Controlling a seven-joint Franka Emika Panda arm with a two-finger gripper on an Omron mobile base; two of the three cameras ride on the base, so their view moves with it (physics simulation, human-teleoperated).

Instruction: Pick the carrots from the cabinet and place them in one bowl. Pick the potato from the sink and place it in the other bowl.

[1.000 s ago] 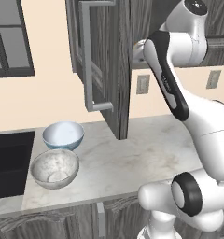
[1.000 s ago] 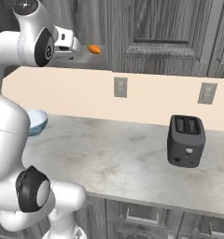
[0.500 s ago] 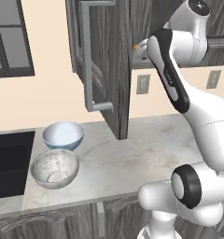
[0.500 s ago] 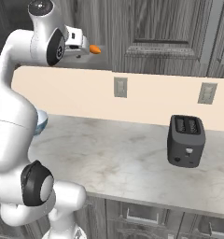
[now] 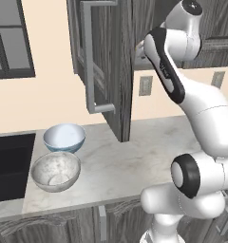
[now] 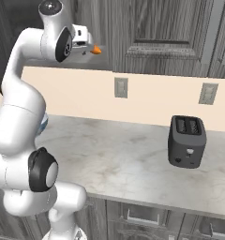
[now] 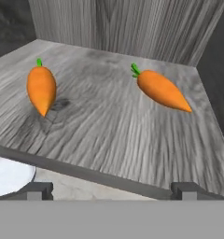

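On the bench (image 5: 135, 156), the mottled bowl (image 5: 55, 171) and the pale bowl (image 5: 64, 137) wait empty. The pincer (image 7: 112, 190), spread wide and gripping nothing, sits at the cabinet (image 5: 111, 61) shelf's lip, lined up to reach. Two carrots (image 7: 41, 89) lie at ten and two o'clock. The arm has risen closer since a second ago.

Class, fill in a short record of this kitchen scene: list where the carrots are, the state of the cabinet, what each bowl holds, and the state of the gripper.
carrots: two, left carrot and right carrot, lying apart on the cabinet shelf
cabinet door: open
mottled bowl: empty, on the counter beside the sink
pale blue bowl: empty, just behind the mottled bowl
gripper: open, holding nothing, at the shelf's front edge
toaster: on the counter
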